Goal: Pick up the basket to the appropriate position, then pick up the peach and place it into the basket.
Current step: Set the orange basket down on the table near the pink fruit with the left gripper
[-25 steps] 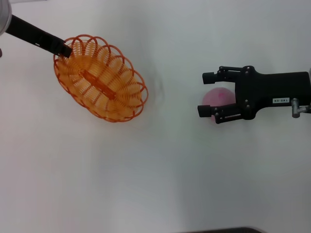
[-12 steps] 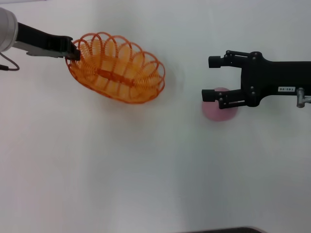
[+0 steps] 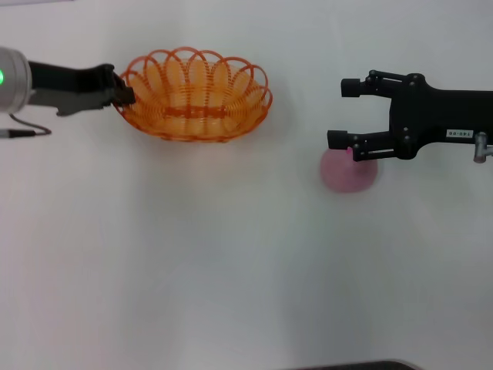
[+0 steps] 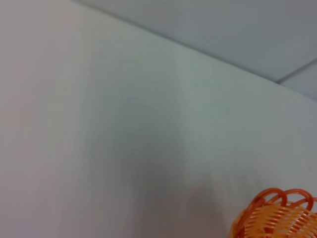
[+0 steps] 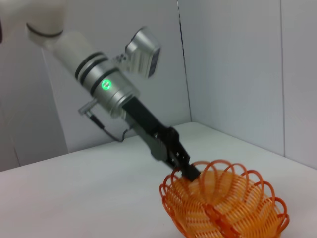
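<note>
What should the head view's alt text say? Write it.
The left gripper grips the rim of an orange basket on a white table. Opposite, the open right gripper hovers above a pink peach.

This is looking like a robot test booth or lab rather than a lived-in room. A plain white table (image 3: 231, 270) is filling the whole head view, bare of any household clutter. In the right wrist view, pale partition panels (image 5: 233, 69) are standing upright at the table's far edge, meeting at a vertical seam, and they are boxing the workspace in like a cell.
</note>
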